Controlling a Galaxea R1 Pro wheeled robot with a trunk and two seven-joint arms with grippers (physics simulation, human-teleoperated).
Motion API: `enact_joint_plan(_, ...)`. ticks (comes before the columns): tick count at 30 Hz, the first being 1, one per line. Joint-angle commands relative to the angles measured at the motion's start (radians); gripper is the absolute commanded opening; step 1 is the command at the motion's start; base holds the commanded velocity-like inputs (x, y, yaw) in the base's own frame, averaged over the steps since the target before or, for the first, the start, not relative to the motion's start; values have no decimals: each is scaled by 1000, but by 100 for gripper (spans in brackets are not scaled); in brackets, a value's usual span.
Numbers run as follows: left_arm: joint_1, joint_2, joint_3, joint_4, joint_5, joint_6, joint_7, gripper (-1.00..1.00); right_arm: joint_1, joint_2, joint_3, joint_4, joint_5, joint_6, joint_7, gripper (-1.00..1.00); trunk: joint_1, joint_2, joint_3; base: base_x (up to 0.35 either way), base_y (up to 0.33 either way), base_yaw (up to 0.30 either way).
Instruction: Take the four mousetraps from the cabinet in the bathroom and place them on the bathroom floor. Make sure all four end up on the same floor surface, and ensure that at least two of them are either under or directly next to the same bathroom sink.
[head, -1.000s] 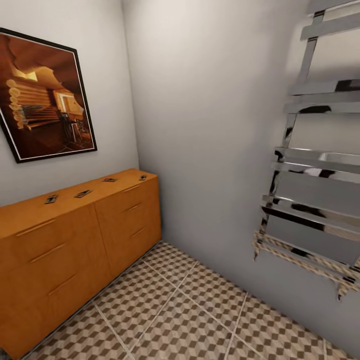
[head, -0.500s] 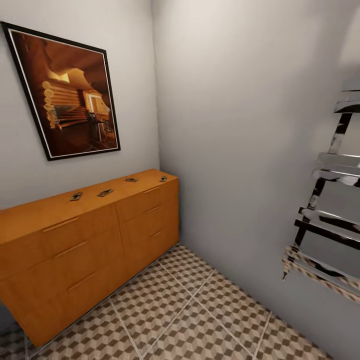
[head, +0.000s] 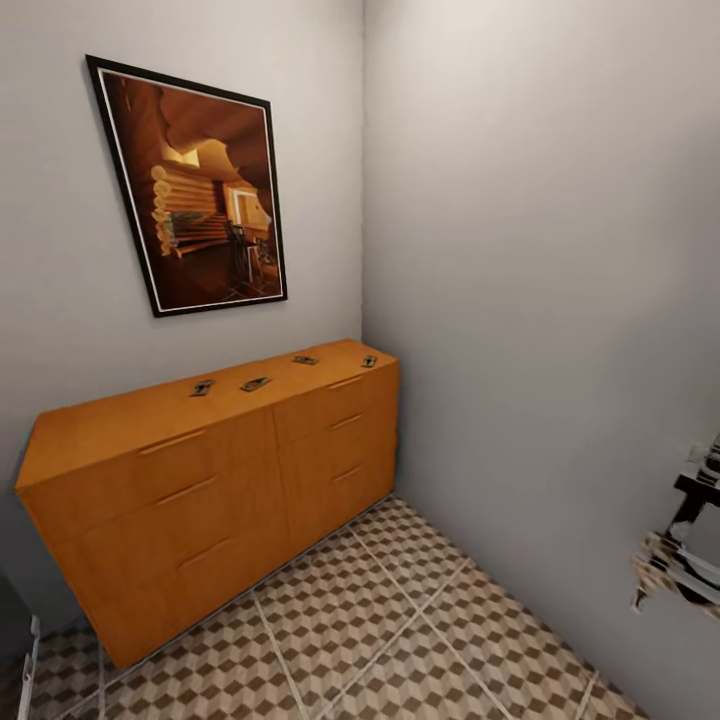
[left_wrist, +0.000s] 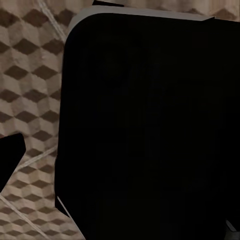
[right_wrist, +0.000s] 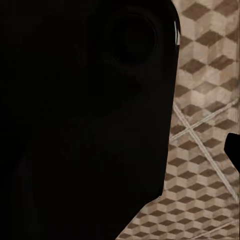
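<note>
Cam's panning left: cabinet (head: 215, 480) w/ framed picture (head: 195, 185) slides toward centre, chrome rack (head: 685, 550) nearly off the right edge.

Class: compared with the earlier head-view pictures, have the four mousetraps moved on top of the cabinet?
No. The mousetraps keep their places along the cabinet top; the whole picture shifted right, so the camera turned.

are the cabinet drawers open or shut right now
Shut. Every drawer front on the cabinet sits flush with its neighbours, no gaps. The four mousetraps lie on its top.
</note>
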Motion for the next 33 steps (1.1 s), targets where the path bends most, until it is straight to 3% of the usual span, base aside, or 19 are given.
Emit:
enact_joint_plan(1, 0, 0, 0, -1, 9, 0, 0, 100, 0, 0, 1, 0, 1, 0, -1, 100, 1, 0, -1, 288, 0, 270)
enact_joint_plan(20, 0, -1, 0, -1, 12, -1, 1, 100, 0, 0, 2, 0, 1, 0, -1, 100, 1, 0, -1, 295, 0, 270)
enact_joint_plan(33, 0, -2, 0, -2, 12, -2, 1, 100, 0, 0, 1, 0, 1, 0, -1, 100, 1, 0, -1, 54, 0, 270)
